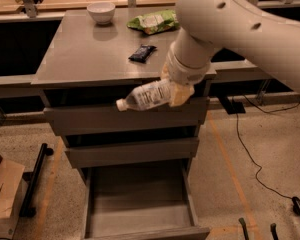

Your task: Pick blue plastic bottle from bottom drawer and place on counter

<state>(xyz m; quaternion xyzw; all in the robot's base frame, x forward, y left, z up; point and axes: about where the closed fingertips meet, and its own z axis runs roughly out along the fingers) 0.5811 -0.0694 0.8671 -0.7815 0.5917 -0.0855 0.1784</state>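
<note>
Gripper (177, 92) hung in front of the cabinet, just under the front edge of the counter (85, 54). Its tan fingers (182, 93) pinched the base end of the blue plastic bottle (146, 96).

Bottle was off the drawer and in the air, lying nearly level across the top drawer's face, white cap to the left and tipped slightly down. Bottom drawer (139, 231) stood pulled out below, nothing visible inside.

Handling, as judged: small, thin-walled plastic, likely light; the wall would give under a hard squeeze, and the smooth label could slide. The hold sat at one end, so the capped end overhung and could sag or swing. A grip nearer the middle of the body would have balanced better. Round body might roll if laid on its side.

On the counter: white bowl (101, 11) at the back, green snack bag (152, 21) beside it, dark wrapped bar (142, 53) near the middle. Left front looked open for a set-down.
</note>
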